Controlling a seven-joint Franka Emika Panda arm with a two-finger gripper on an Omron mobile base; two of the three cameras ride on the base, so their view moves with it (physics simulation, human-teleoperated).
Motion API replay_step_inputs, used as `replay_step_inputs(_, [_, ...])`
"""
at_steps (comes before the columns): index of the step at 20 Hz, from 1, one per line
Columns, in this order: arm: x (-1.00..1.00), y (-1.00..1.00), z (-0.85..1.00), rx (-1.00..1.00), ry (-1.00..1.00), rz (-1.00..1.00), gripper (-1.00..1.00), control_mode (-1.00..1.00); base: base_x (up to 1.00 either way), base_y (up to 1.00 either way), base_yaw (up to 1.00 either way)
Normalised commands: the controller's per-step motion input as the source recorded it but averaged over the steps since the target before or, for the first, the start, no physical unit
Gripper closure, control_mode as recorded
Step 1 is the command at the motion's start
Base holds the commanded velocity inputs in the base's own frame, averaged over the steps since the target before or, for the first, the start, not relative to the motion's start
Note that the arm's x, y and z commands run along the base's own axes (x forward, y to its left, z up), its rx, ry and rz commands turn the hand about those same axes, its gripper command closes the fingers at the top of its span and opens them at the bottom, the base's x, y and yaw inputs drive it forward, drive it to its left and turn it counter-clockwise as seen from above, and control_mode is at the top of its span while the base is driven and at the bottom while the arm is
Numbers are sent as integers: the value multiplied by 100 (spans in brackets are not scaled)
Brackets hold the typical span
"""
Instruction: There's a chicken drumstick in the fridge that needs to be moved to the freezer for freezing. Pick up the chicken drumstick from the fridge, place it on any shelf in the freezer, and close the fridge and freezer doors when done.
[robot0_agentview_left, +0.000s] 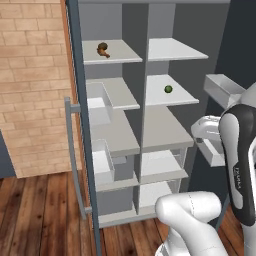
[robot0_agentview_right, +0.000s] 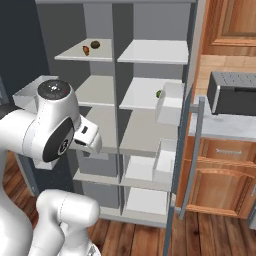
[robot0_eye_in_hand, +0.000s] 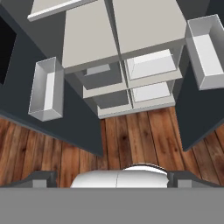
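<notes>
The chicken drumstick (robot0_agentview_right: 86, 50), small and orange-brown, lies on the top shelf (robot0_agentview_right: 70, 56) of the fridge (robot0_agentview_left: 112, 135), the narrower left half, beside a dark brown lump (robot0_agentview_right: 95, 44). The freezer (robot0_agentview_left: 170, 125) is the wider right half, with a green ball (robot0_agentview_left: 168, 89) on its second shelf. Both doors stand wide open: the fridge door (robot0_agentview_left: 82, 150) at the left, the freezer door (robot0_agentview_right: 192, 120) at the right. My gripper (robot0_eye_in_hand: 112, 177) is open and holds nothing. It hangs in front of the middle shelves, apart from the drumstick, and looks down at the lower shelves and the floor.
White door bins (robot0_eye_in_hand: 46, 87) (robot0_eye_in_hand: 205, 48) jut from both open doors on either side of my hand. A brick wall (robot0_agentview_left: 30, 75) stands left of the fridge door. A counter with a grey appliance (robot0_agentview_right: 232, 92) and wooden cabinets lies right of the freezer door.
</notes>
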Motion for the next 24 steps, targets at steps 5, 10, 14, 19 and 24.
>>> replay_step_inputs(5, [0, 0, 0, 0, 0, 0, -100, 100, -1, -21, 0])
replay_step_inputs(10, [0, 0, 0, 0, 0, 0, -100, 100, -12, -17, 0])
replay_step_inputs(14, [0, 0, 0, 0, 0, 0, -100, 100, -35, -2, 1])
replay_step_inputs(19, [0, 0, 0, 0, 0, 0, -100, 100, -27, 0, 0])
replay_step_inputs(24, [0, 0, 0, 0, 0, 0, -100, 100, -9, 0, 0])
